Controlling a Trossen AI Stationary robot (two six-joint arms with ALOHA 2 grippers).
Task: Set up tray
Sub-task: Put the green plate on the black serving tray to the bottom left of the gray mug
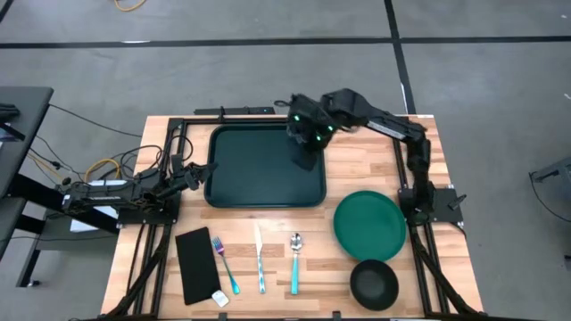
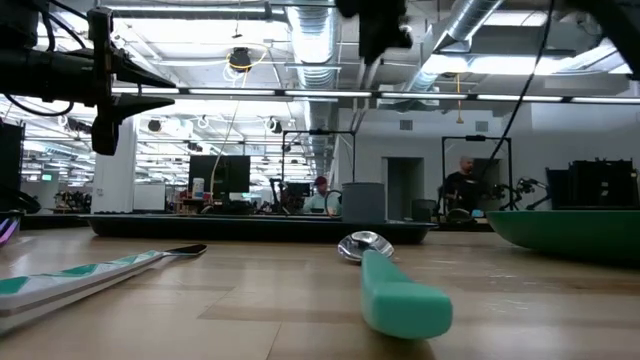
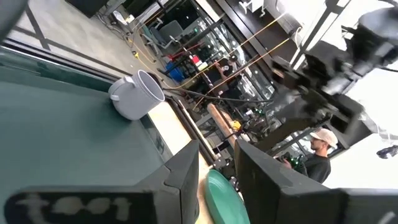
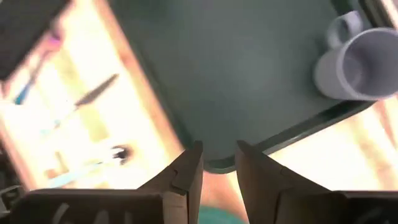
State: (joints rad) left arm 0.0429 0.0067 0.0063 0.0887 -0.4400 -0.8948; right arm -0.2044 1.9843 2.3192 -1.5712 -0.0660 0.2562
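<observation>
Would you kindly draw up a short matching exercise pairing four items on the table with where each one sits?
Things:
1. tray
2. mug
3. plate
4. black bowl

Places:
A. near the table's front edge, just in front of the green plate
B. on the tray, near one corner
C. right of the tray, ahead of the right arm's base
D. toward the back of the table, between the two arms

Pairs: 1-D, 2-B, 3-C, 4-A
</observation>
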